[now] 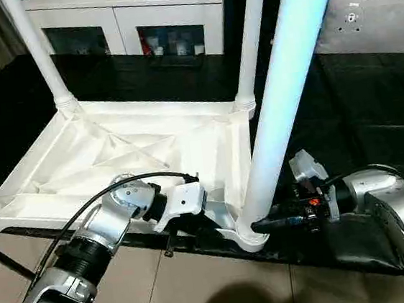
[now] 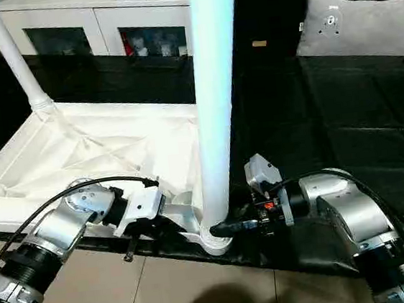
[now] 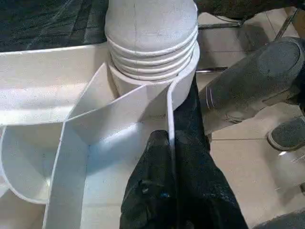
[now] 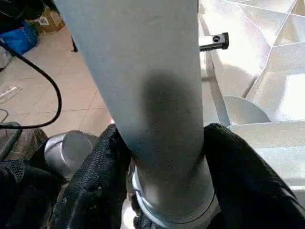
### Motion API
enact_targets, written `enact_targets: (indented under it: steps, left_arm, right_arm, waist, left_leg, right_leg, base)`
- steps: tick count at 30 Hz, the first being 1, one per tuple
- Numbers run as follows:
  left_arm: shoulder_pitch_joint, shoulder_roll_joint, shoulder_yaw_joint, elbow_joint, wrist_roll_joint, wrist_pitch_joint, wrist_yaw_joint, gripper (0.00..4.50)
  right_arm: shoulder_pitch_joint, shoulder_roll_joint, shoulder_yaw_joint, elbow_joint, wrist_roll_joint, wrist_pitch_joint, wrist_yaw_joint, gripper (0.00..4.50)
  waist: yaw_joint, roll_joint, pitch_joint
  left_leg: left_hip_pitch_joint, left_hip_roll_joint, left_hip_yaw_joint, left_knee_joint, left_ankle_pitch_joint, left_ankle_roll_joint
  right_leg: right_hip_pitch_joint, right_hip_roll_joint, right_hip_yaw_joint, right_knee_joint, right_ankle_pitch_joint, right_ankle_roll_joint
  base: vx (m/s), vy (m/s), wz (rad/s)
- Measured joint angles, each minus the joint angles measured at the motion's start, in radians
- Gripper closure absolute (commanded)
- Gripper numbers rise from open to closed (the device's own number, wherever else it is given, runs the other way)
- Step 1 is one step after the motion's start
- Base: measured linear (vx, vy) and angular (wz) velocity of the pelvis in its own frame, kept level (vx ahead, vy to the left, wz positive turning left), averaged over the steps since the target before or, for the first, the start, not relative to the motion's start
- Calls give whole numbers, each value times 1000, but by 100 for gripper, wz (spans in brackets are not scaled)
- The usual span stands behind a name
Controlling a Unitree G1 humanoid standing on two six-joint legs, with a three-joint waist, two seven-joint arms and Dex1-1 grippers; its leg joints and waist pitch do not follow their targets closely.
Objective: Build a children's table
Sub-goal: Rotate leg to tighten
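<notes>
Silver forearms reach to the upturned children's table [image 1: 116,157] on a black-covered counter [image 2: 356,106]. Left tool [image 3: 171,157] is pinched closed on the top's thin rim beside the near corner socket [image 3: 152,62]. Right tool [image 4: 164,157] straddles the near leg [image 1: 284,107] just above that socket, fingers [image 4: 102,176] touching it; firmness unclear. Leg tops are cut off.

Smooth white plastic table [image 1: 115,153] (matt), glossy black sheet [image 1: 370,105], silver metal forearms [image 2: 354,222].

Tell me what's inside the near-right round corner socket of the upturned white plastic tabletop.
A white tubular leg stands in the socket, ribbed collar showing; its inserted end is hidden. The right gripper straddles its base.
</notes>
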Motion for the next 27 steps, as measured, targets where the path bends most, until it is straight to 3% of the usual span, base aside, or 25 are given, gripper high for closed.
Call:
enact_targets:
  steps: [6, 11, 15, 19, 23, 26, 27]
  left_arm:
    - [-1, -12, 0, 4, -5, 8, 3, 450]
    - [-3, -27, 24, 6, -1, 94, 71, 450]
    - [-9, -55, 73, 20, 28, 170, 199, 450]
    - [-22, -128, 96, 38, 48, 242, 353, 450]
    - [-51, -190, 128, 73, 71, 298, 496, 450]
    - [-60, -235, 143, 82, 84, 324, 579, 450]
    - [-68, -245, 143, 89, 86, 329, 596, 450]
  right_arm:
    - [31, 0, -20, -37, 10, 33, -23, 254]
    - [80, 68, -60, -106, 11, 113, -199, 255]
    - [81, 204, -115, -117, -30, 169, -448, 255]
    - [77, 330, -162, -133, -91, 206, -698, 255]
    - [23, 473, -182, -104, -166, 220, -952, 255]
    - [-6, 517, -193, -79, -188, 209, -1058, 255]
    - [-8, 520, -199, -73, -188, 199, -1069, 199]
  waist:
    - [11, 2, -1]
    - [1, 2, -1]
    - [-50, 2, 0]
    - [-106, 3, 0]
    - [-137, 14, 1]
    - [-141, 16, 2]
    - [-140, 17, 2]
  left_leg:
    - [1, 0, 0, 0, 0, 0]
    - [7, 0, 4, 0, 0, -6]
    - [12, 0, 4, 0, 2, -12]
    - [6, 6, -1, -1, 3, -12]
    - [-1, 6, -5, -1, 3, -11]
    - [-3, 4, -7, -1, 2, -9]
    - [-3, 3, -7, -1, 1, -8]
  right_leg:
    - [0, 0, 0, 1, -1, 0]
    - [0, 0, 4, 5, -1, 0]
    - [3, 1, 1, 3, -1, 0]
    - [10, 1, -16, -19, 0, 1]
    - [11, 1, -22, -29, 0, 1]
    - [11, 0, -20, -28, 2, 1]
    - [11, 0, -19, -28, 7, 1]
  base:
    - [0, 0, 0]
    - [0, 0, 0]
    - [0, 0, 0]
    - [0, 0, 0]
    - [0, 0, 0]
    - [0, 0, 0]
    - [0, 0, 0]
